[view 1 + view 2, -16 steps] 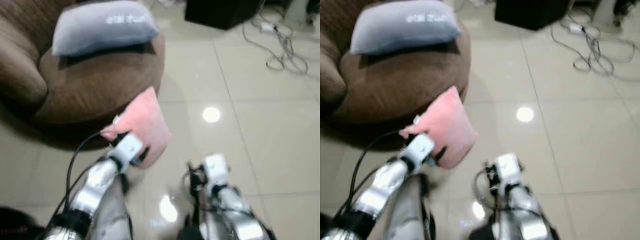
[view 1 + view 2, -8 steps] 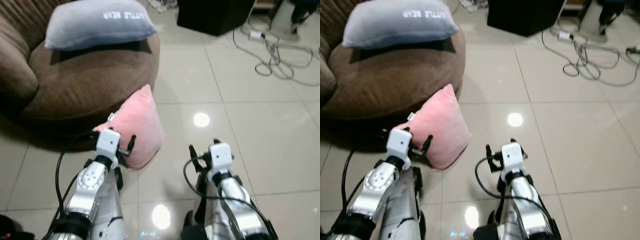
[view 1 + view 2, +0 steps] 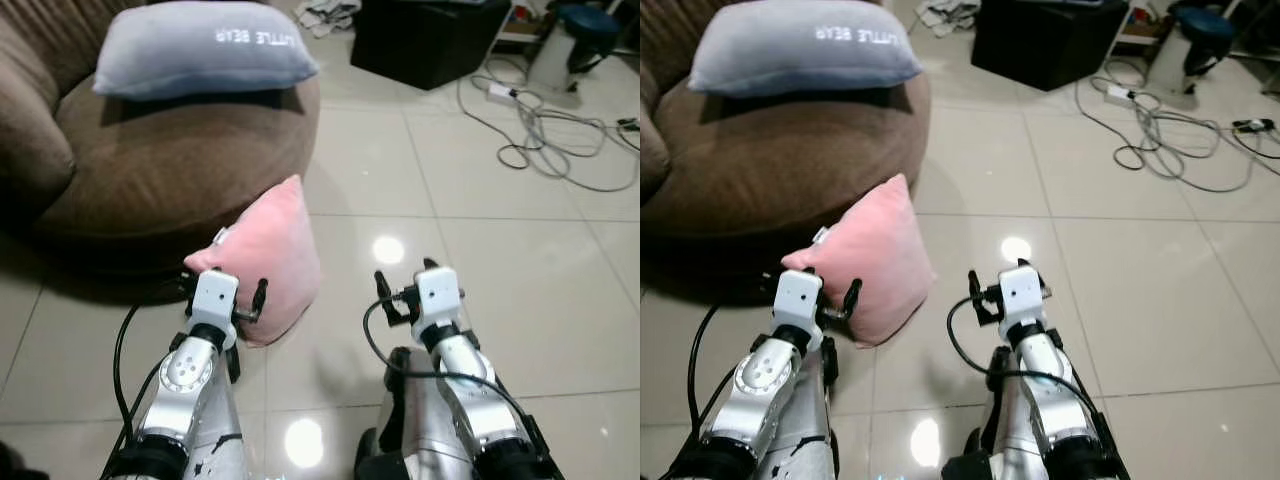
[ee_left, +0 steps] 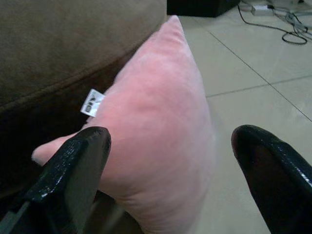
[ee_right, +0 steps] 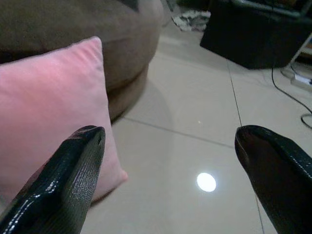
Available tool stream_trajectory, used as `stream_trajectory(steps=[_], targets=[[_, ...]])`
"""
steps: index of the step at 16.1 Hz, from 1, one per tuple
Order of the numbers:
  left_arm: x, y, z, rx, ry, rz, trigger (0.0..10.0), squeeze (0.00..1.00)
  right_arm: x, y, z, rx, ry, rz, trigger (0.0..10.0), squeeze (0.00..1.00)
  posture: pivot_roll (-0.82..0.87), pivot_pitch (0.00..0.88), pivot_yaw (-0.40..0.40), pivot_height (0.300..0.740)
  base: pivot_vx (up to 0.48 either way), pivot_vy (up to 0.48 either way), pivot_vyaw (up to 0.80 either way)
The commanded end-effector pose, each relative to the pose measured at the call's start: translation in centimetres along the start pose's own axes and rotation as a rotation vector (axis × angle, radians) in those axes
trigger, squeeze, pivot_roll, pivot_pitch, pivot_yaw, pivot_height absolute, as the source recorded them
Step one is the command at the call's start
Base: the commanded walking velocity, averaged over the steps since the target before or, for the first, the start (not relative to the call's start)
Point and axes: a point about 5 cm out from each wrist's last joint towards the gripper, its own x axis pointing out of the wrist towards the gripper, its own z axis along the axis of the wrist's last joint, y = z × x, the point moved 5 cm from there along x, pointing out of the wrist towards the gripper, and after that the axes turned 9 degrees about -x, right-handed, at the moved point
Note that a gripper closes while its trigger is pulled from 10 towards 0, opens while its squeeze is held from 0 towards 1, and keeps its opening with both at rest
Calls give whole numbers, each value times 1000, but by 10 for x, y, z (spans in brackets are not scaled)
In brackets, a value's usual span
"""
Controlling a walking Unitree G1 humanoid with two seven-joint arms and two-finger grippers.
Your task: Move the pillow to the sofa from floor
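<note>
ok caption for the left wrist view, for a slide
Open left pincer faces the pink pillow leaning on the brown sofa.

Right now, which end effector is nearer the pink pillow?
Left. The left end effector sits short of the pink pillow, fingers open towards it. The right end effector is off to the pillow's right, over bare tile.

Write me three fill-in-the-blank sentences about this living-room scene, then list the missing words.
1. The soft pink square pillow stands on the tiled floor, leaning against the round ____ sofa.
2. The grey pillow with white lettering lies on the ____.
3. The left pincer, fingers ____, points at the pink pillow; the right pincer is likewise spread.

Missing words: brown; sofa; open
</note>
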Motion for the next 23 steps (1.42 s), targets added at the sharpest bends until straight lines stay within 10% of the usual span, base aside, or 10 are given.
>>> stream_trajectory(steps=[1, 16, 23], targets=[[4, -7, 3, 16, -10, -20, 10000, 0, -2, -3, -1, -8, -5, -10, 10000, 47, 194, 152, -129, 500, 435, 0, 0], [10, 7, -3, 130, 65, -38, 10000, 0, -17, -7, -4, 11, -1, -27, 10000, 43, 149, 165, -94, 500, 154, 0, 0], [15, 11, -9, 169, 127, -45, 10000, 0, -25, -19, 3, -208, -14, 245, 10000, 31, 127, 158, -99, 500, 0, 0, 0]])
